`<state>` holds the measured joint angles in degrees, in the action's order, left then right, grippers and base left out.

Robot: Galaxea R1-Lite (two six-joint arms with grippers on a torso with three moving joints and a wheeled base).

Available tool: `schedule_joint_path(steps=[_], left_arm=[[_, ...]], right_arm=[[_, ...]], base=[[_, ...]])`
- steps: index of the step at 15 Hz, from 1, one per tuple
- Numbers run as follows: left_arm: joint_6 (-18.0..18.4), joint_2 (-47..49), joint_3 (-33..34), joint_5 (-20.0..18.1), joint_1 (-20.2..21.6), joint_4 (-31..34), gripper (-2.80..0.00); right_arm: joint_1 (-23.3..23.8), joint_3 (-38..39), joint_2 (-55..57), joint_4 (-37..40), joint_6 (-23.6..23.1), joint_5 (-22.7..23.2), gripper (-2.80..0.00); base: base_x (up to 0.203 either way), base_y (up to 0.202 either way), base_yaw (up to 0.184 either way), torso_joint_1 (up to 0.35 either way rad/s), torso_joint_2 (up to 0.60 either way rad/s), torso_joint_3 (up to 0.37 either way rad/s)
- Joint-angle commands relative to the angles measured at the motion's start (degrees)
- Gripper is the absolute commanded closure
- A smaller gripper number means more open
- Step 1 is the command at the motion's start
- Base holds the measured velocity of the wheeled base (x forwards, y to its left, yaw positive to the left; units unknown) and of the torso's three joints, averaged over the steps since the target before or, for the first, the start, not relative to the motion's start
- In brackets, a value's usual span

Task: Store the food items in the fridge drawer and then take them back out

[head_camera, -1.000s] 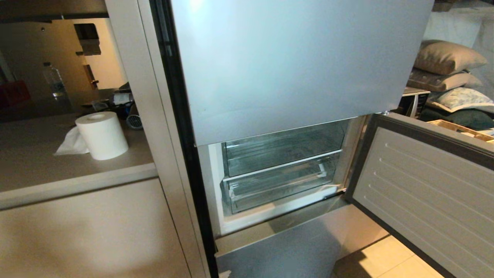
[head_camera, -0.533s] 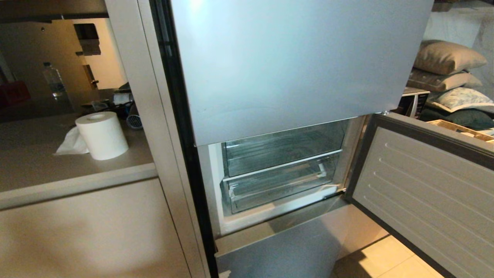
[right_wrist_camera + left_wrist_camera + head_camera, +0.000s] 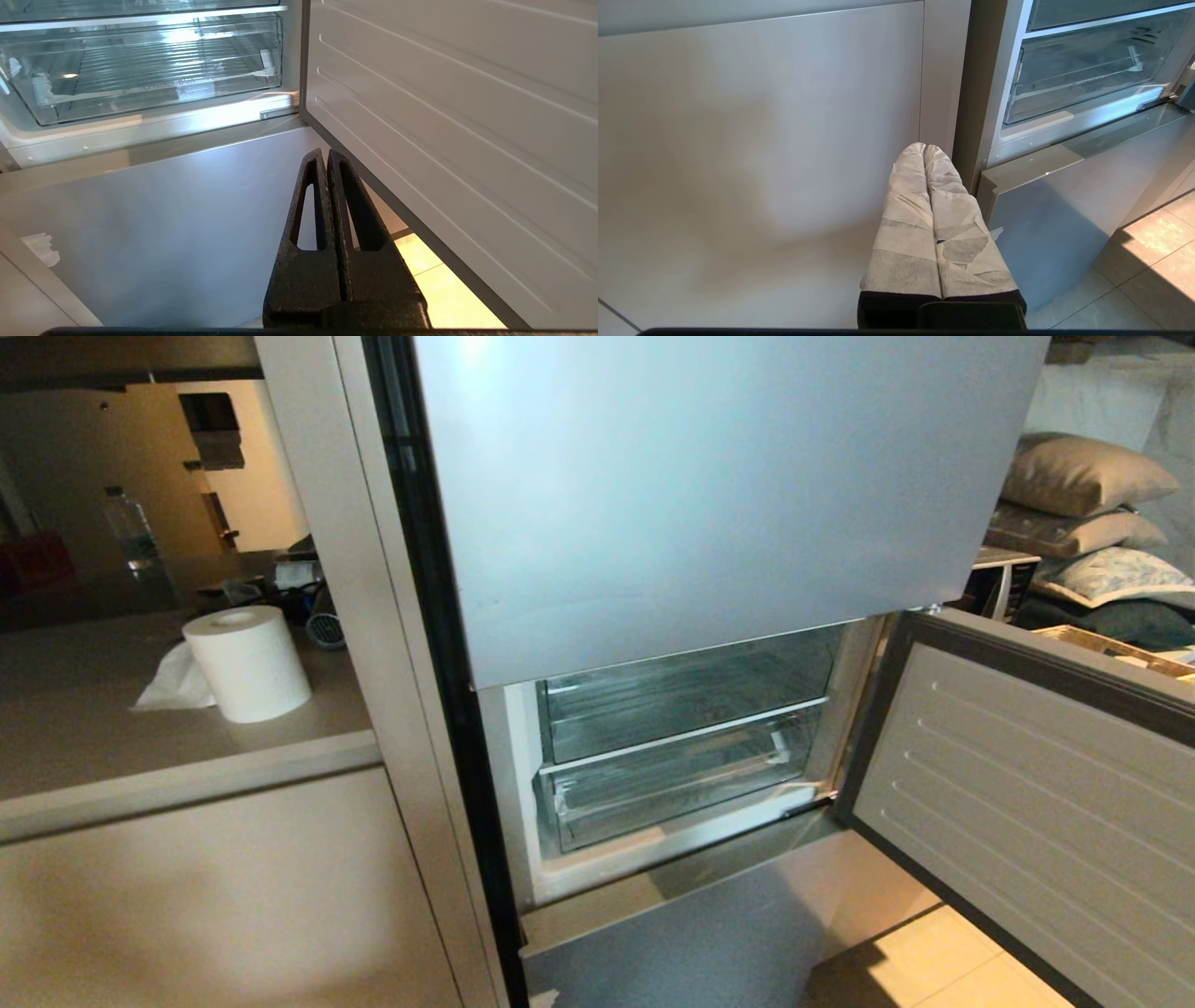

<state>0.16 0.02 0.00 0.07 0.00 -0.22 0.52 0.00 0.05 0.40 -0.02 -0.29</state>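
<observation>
The fridge drawer (image 3: 677,793), a clear ribbed bin, sits pushed in at the bottom of the open compartment, at about five o'clock from centre in the head view, with the open door (image 3: 1036,803) swung out at its three o'clock. No fruit shows in any view. The left gripper (image 3: 924,148), fingers wrapped in white and pressed together, hangs low before a cabinet panel (image 3: 761,140). The right gripper (image 3: 325,153), black fingers closed on nothing, hangs below the drawer.
</observation>
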Motion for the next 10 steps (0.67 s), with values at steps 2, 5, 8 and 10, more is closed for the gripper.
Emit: schedule_joint_path(steps=[2,5,8,10], left_arm=[[0.02,0.06,0.09,0.01,0.0,-0.04,0.0],[0.02,-0.01,0.09,0.01,0.0,0.04,0.0],[0.02,0.05,0.09,0.01,0.0,-0.04,0.0],[-0.06,0.06,0.09,0.01,0.0,-0.04,0.0]], right_arm=[[0.0,0.0,-0.05,-0.05,0.02,0.03,0.0],[0.0,0.0,-0.05,-0.05,-0.06,0.1,0.0],[0.0,0.0,-0.05,-0.05,0.02,0.12,0.0],[0.0,0.0,-0.05,-0.05,0.11,0.12,0.0]], base=[[0.0,0.0,0.0,0.0,0.0,0.0],[-0.021,0.0,0.001,0.004,0.0,0.001],[-0.179,0.0,0.002,0.005,0.0,0.005],[-0.195,0.0,0.003,-0.002,0.0,-0.002]])
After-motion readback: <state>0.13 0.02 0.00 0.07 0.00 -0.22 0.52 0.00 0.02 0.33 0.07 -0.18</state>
